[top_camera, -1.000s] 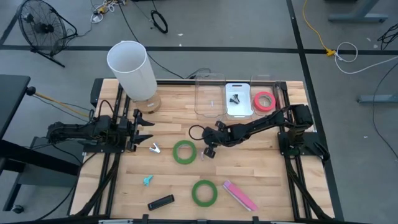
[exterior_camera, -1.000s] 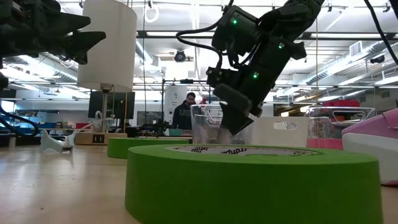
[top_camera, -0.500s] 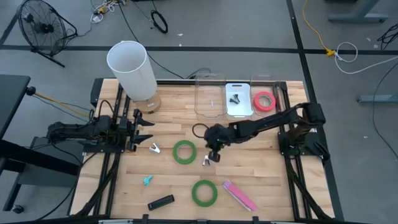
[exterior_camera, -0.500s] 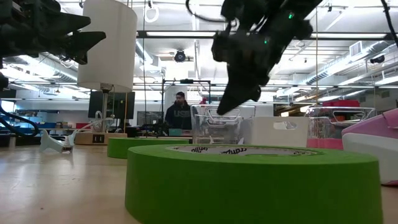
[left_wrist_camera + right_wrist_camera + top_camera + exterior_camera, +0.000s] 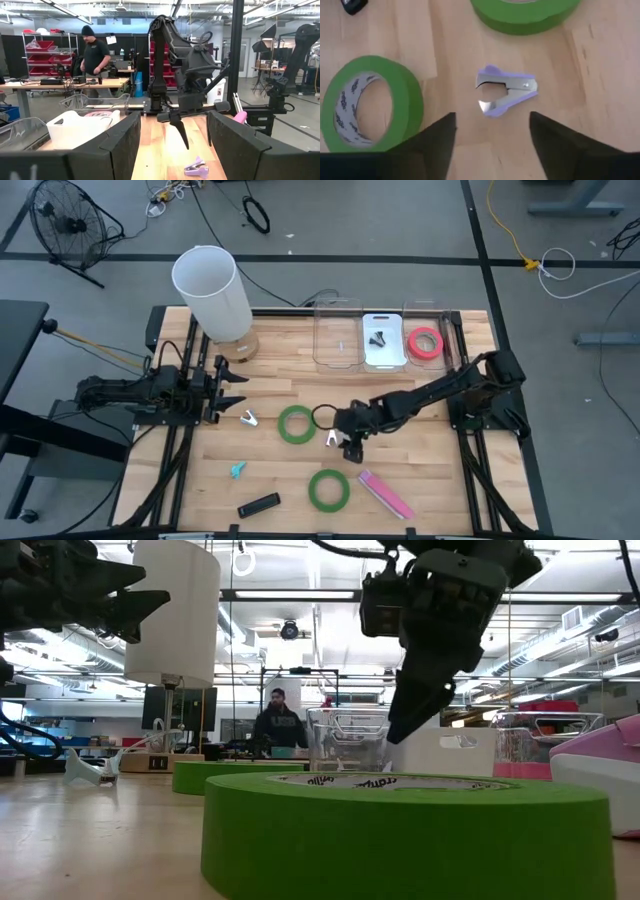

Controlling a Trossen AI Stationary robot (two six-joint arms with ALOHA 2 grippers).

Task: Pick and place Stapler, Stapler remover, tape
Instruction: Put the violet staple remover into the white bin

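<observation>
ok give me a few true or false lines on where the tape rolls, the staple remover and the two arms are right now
1. The right end effector hangs open above the purple staple remover. True.
2. The red tape roll lies on the bare wood in the middle of the table. False: it sits in a clear bin at the table's far edge.
3. Two green tape rolls, one nearer the bins and one nearer the front edge, lie on the table. True.
4. The left end effector is clamped on a green roll. False: it is open and empty at the table's left side.
5. The pink stapler is in a bin. False: it lies on the table beside the front green roll.
</observation>
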